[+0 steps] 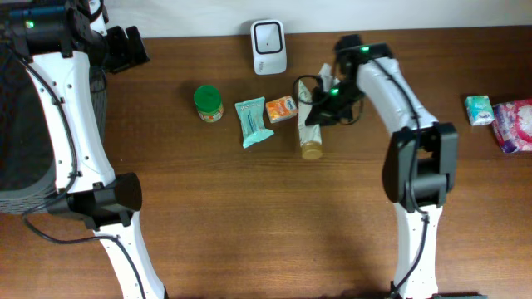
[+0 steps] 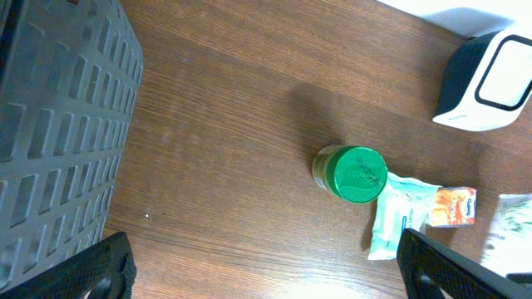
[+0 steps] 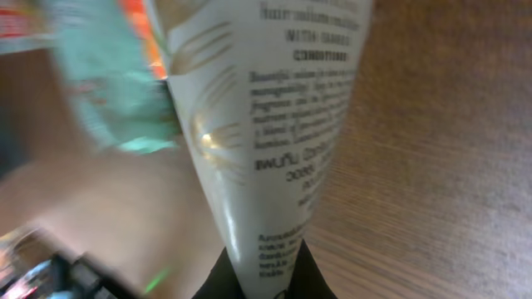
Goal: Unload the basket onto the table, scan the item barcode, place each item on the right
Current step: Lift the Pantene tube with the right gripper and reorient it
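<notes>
Right of scanner [image 1: 268,46], right jaws pinch shut on white tube's middle; left jaws wide open, empty, well left of scanner.

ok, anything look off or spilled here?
Nothing stands out. No spill or visible damage. The right gripper is shut on the body of the tube, and the green-lidded jar stands upright.
</notes>
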Controlling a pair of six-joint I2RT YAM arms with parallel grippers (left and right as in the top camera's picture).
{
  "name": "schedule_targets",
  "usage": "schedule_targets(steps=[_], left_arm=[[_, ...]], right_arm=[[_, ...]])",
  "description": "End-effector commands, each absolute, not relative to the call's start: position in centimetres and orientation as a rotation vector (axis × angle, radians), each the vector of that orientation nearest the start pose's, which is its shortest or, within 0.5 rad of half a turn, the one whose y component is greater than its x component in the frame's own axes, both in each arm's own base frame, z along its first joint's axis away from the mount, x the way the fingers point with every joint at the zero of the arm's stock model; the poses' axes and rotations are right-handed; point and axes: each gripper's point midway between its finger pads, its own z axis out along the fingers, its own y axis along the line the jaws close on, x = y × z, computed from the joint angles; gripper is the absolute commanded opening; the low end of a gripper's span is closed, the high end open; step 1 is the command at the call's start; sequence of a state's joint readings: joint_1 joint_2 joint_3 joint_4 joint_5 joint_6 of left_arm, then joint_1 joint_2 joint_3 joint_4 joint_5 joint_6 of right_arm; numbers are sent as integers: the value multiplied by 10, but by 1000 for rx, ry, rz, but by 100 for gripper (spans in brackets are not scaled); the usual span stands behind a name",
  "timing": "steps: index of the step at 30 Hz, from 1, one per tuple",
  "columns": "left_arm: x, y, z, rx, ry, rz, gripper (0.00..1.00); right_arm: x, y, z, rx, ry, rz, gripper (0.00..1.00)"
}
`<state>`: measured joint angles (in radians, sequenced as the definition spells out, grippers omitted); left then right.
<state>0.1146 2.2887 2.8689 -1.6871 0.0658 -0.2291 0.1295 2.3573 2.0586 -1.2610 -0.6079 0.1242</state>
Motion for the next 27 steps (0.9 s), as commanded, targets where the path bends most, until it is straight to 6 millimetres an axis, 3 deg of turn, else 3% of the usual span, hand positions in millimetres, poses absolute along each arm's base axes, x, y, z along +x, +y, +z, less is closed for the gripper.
schedule_targets(steps=[1,3,5,10,11,14,15,18,21,24,27], left_arm=[[467,46,296,-439,2596,-112,99],[467,46,296,-438,2596,-112,99],[467,46,296,-439,2596,-112,99],[467,46,296,-439,2596,-112,99],[467,46,296,-439,2596,-112,99],[467,46,296,-438,2596,-112,99],[467,46,296,-438,2596,-112,99],[467,46,296,-439,2596,-112,99],[467,46,296,-438,2596,-112,99],[467,46,296,-438,2596,-112,99],[467,46,296,-439,2596,-112,99]], right_arm=[[445,181,132,-249,2746,1435,4],[439,193,147,-285,2625,1635,4],[433,198,143,-280,2599,1716,4],[417,183,78,-29,2693,1767,4],[413,170,59,55,2716,1750,12],[409,129,36,204,2832,1580,44],[410,114,36,254,2856,1536,50],[412,76,49,333,2958,1339,52],[416,58,88,225,3060,1019,53],[418,73,117,59,3077,826,53],[413,100,109,-146,3135,577,49]])
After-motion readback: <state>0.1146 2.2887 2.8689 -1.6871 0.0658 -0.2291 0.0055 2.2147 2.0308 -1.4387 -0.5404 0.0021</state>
